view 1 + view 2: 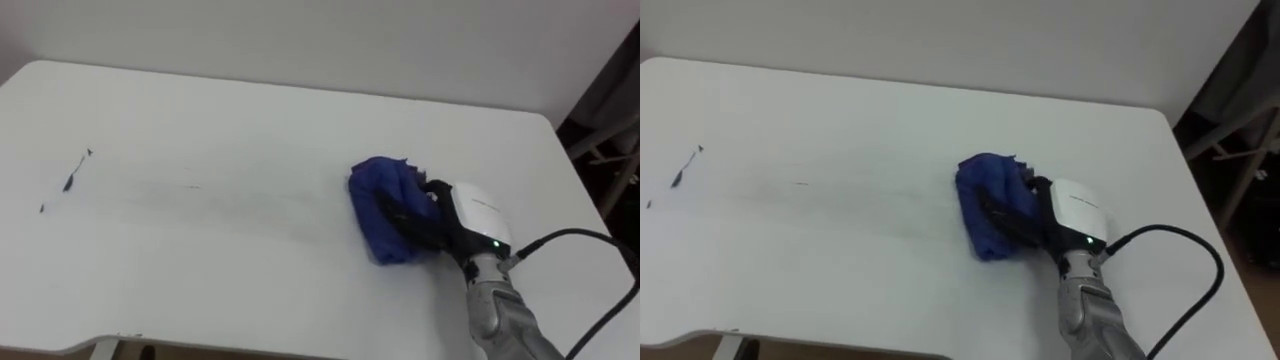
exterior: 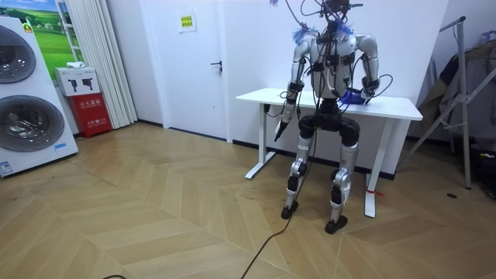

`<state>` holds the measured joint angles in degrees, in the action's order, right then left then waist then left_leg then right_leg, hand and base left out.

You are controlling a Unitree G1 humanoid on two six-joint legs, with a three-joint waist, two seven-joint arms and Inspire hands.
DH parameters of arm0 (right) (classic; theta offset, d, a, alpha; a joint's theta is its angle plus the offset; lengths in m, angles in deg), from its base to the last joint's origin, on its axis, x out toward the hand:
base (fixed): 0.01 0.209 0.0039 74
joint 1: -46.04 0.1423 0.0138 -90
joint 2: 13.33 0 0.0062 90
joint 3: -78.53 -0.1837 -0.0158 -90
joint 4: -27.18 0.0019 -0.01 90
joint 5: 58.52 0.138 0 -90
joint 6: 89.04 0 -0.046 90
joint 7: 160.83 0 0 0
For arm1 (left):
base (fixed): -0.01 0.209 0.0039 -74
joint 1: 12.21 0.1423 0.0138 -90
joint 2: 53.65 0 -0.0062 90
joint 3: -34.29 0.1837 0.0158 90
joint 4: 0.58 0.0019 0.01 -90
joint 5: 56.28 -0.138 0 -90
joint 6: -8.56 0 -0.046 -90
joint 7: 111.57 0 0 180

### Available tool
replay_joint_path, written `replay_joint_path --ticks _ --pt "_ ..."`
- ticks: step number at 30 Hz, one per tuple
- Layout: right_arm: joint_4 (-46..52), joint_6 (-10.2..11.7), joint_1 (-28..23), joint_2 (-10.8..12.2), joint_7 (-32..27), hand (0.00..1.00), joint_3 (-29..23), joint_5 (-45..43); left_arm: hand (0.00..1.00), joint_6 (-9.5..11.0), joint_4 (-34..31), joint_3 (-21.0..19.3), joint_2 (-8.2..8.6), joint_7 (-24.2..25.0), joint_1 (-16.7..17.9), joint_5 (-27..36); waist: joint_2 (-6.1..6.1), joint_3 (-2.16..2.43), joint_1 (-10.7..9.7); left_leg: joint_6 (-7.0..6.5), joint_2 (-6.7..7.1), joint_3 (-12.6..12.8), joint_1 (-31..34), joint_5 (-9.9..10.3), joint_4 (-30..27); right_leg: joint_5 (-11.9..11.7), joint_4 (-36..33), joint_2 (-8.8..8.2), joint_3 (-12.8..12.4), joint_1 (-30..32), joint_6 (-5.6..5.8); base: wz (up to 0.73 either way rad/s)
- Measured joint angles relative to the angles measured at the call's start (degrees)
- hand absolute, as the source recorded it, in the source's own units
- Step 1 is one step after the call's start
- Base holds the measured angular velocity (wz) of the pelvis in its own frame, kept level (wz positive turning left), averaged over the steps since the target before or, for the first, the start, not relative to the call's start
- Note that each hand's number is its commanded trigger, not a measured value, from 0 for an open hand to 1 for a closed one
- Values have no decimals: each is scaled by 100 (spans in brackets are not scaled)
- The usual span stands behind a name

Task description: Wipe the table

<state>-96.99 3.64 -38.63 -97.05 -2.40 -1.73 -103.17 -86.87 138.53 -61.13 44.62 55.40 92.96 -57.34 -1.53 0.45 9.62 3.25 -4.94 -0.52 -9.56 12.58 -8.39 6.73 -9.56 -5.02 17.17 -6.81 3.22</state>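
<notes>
While the robot is standing at the white surface [image 1: 200, 120], its right hand [image 1: 470, 215] is lying right of centre in the eye view. Its dark fingers [image 1: 402, 216] are lying open over a bunched blue cloth [image 1: 375, 185], which is resting on the surface. Small dark marks [image 1: 70, 180] are sitting at the far left of the frame, well apart from the cloth, with a faint grey smear [image 1: 190, 187] lying between them. In the room view the left hand [image 2: 278, 132] is hanging at the robot's side, below the surface's edge.
</notes>
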Motion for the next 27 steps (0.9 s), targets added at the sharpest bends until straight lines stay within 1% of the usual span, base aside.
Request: replay_joint_path --ticks 1,3,5,6,7,8,10,11,12,13,14,15,16,19,21,24,27 --pt "75 11 -41 -8 25 0 -54 117 0 66 -5 1 -2 9 33 166 1 0 -43 0 0 -2 1 0 0 1 1 0 1 -1 2 0" --pt "215 53 -134 -14 66 0 -222 154 0 90 -11 -20 -3 39 109 284 6 -1 -143 -1 3 -5 1 0 1 5 -1 0 -24 5 7 -2" --pt "366 37 -196 -28 53 0 -577 139 0 98 -11 -64 -1 130 184 287 6 1 -218 -4 16 16 2 -2 -10 12 -8 1 -136 38 17 -9" --pt "405 38 -197 -72 50 0 -845 141 0 105 -7 -107 0 161 231 285 9 -2 -277 -5 24 36 8 -3 -16 13 -15 0 -182 62 18 -15" --pt "423 34 -199 -174 19 0 -1024 187 0 115 -5 -167 -10 202 269 277 2 1 -318 -5 25 76 9 -3 -14 13 -25 0 -232 98 19 -17" --pt "444 42 -208 -221 14 0 -1134 209 0 126 -4 -212 -13 229 280 269 1 -1 -332 -5 25 103 8 -3 -13 13 -25 0 -257 111 19 -20" --pt "582 43 -237 -430 -22 0 -1520 434 0 215 28 -441 -11 284 290 270 -20 -12 -419 -6 26 169 14 -4 3 19 -24 1 -311 147 29 -12" --pt "618 41 -237 -472 -34 0 -1639 462 0 223 28 -516 -9 303 313 270 -38 -7 -460 -6 26 176 15 -3 12 23 -26 0 -313 152 35 -6" --pt "707 29 -237 -554 -53 0 -1877 509 0 225 27 -661 -10 357 329 270 -62 -2 -491 -6 26 202 22 -3 18 35 -32 0 -340 179 42 -9" --pt "820 13 -237 -638 -89 0 -2076 652 0 225 26 -756 -8 373 343 270 -84 -13 -521 -6 28 234 31 -3 15 40 -39 4 -389 203 46 -10" --pt "865 11 -237 -677 -125 0 -2166 745 0 225 26 -789 -8 373 345 270 -96 -14 -542 -6 31 243 34 -3 14 43 -43 4 -418 211 47 -9" --pt "912 -15 -237 -746 -212 0 -2310 968 0 224 25 -814 -14 373 356 270 -131 -23 -609 -6 33 278 33 -3 13 46 -46 4 -439 214 49 -4" --pt "913 -44 -242 -793 -291 0 -2438 1127 0 224 20 -815 -32 373 361 267 -165 -33 -629 -6 32 293 30 -3 15 46 -42 4 -447 216 49 -5" --pt "913 -139 -357 -829 -414 0 -2715 1296 0 219 4 -815 -42 385 377 261 -226 -25 -676 -6 30 370 6 -2 31 46 -37 9 -490 221 50 -7" --pt "831 -147 -431 -896 -454 0 -2851 1454 0 219 -9 -904 -40 407 388 264 -238 -18 -702 -11 30 376 -15 0 61 46 -45 11 -505 224 50 -3" --pt "597 -169 -431 -911 -586 0 -3201 2028 0 214 25 -1090 -51 410 416 266 -247 -18 -786 -13 30 409 -15 1 66 46 -97 11 -541 268 49 -5" --pt "205 -288 -436 -932 -745 0 -3482 2628 0 185 37 -1151 -47 417 492 269 -236 -29 -843 -35 30 467 -4 17 69 46 -122 11 -594 325 49 -9"
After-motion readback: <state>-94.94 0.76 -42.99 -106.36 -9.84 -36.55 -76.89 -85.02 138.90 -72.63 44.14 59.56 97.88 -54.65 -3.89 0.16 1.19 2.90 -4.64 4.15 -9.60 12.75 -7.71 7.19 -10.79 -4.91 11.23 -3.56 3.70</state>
